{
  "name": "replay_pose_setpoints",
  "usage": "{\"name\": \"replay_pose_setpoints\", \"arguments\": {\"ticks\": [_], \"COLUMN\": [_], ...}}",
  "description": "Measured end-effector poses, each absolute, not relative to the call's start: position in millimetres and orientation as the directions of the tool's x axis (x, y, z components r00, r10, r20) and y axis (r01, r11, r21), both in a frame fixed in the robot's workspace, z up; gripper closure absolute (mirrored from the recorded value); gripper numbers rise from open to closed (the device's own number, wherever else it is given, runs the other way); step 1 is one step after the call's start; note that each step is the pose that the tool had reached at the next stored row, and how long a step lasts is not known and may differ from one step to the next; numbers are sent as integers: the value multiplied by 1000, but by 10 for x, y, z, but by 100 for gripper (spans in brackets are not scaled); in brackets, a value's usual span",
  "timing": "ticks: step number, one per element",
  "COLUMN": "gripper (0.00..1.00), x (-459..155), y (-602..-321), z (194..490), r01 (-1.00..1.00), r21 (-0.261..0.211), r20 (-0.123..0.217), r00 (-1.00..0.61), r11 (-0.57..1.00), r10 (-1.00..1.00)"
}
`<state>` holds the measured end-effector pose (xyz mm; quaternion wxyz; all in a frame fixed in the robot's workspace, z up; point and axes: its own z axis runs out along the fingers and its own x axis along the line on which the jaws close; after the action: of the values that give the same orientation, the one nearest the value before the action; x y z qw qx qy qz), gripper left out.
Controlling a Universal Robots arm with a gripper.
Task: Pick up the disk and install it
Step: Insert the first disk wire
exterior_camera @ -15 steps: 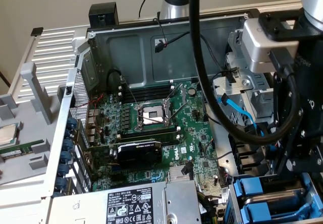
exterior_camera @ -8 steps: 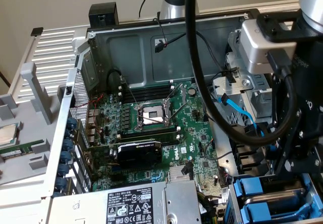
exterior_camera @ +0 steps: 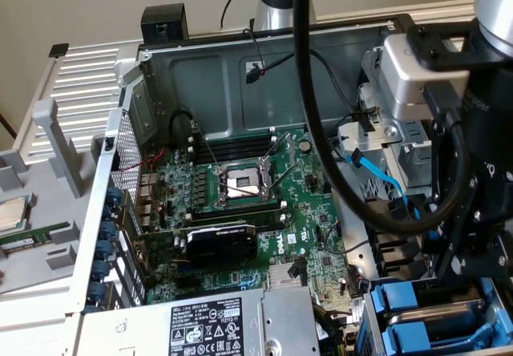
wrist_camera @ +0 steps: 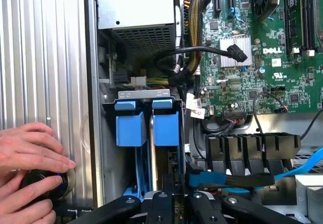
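The disk (wrist_camera: pixel 166 128) stands on edge in the drive cage, with its blue carrier tab uppermost and its silver side showing below. In the exterior view the disk (exterior_camera: pixel 425 300) lies in the bay at the case's lower right corner. My gripper (wrist_camera: pixel 174 186) sits at the disk's near end, fingers drawn close together on it. Seen from the exterior view, the gripper (exterior_camera: pixel 453 280) hangs just above the blue carriers, partly hidden by black cables.
A second blue carrier (wrist_camera: pixel 130 128) sits beside the disk in the same cage. A person's hands (wrist_camera: pixel 30 148) hold a round black object on the ribbed panel. The power-supply box (exterior_camera: pixel 200 324), motherboard (exterior_camera: pixel 240 188), blue cable (exterior_camera: pixel 385 180) and black cable bundle (wrist_camera: pixel 202 52) crowd the bay.
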<state>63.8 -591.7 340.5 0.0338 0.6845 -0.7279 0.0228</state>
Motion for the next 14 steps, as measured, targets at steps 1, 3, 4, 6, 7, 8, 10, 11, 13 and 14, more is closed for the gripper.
{"name": "replay_pose_setpoints", "arguments": {"ticks": [1, 3, 4, 6, 7, 8, 10, 11, 13, 14], "gripper": [83, 83, 83, 83, 83, 83, 83, 83, 83, 83], "x": [638, 638, 638, 635, 633, 631, 631, 631, 630, 630], "y": [-5917, -5918, -5918, -5918, -5918, -5918, -5917, -5917, -5915, -5914], "z": [3401, 3400, 3400, 3399, 3399, 3398, 3397, 3397, 3393, 3394], "r01": [-998, -998, -998, -998, -998, -998, -998, -998, -998, -998], "r21": [13, 13, 13, 13, 13, 13, 13, 13, 13, 13], "r20": [81, 81, 81, 81, 81, 81, 81, 81, 80, 81], "r00": [-61, -61, -61, -61, -61, -61, -61, -61, -61, -61], "r11": [62, 62, 62, 62, 62, 62, 62, 62, 62, 62], "r10": [-995, -995, -995, -995, -995, -995, -995, -995, -995, -995]}}
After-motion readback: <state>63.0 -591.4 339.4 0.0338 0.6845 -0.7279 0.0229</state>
